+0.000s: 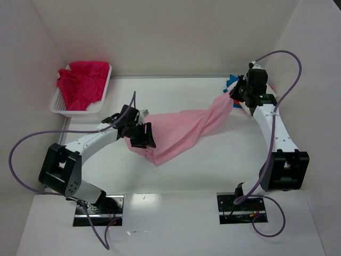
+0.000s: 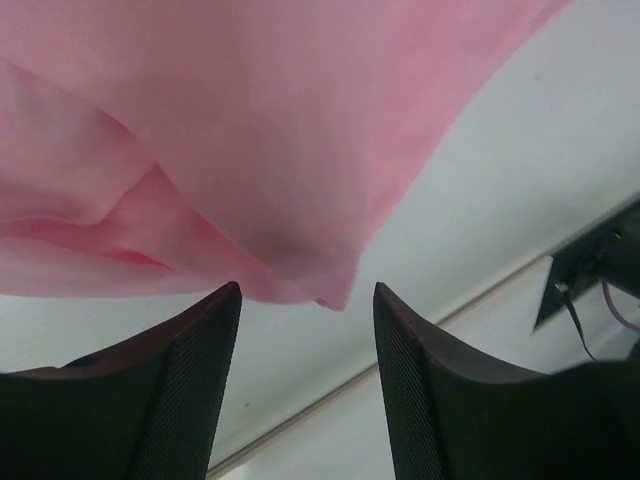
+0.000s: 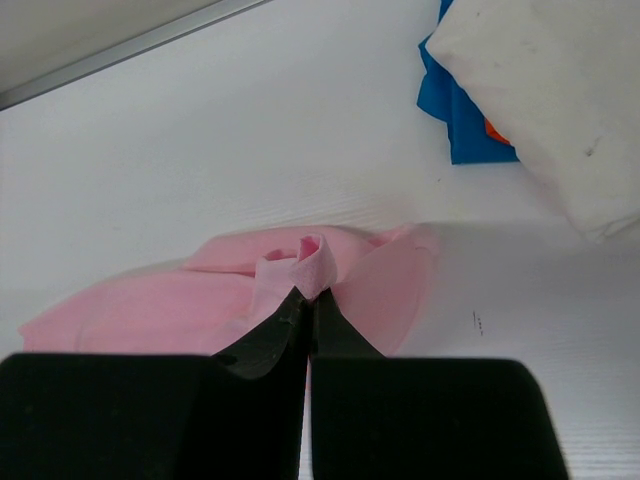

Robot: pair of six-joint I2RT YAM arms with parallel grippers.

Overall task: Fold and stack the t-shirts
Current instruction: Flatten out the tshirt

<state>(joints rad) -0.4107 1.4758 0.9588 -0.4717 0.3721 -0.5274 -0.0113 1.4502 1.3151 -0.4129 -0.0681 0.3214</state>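
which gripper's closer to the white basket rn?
Left. In the top view the left gripper sits right of and below the basket. The right gripper pinches the pink shirt over at the far right.

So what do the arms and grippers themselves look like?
The left arm and right arm are white links with black joints and bases, each trailing a looped purple cable. The left gripper and right gripper have black tapered fingers.

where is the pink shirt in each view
top external: pink shirt stretched across the middle.
left wrist: fills the upper half, above the open left tool.
right wrist: low centre, pinched in the shut right tool.
shared landmark: the white table beneath it.
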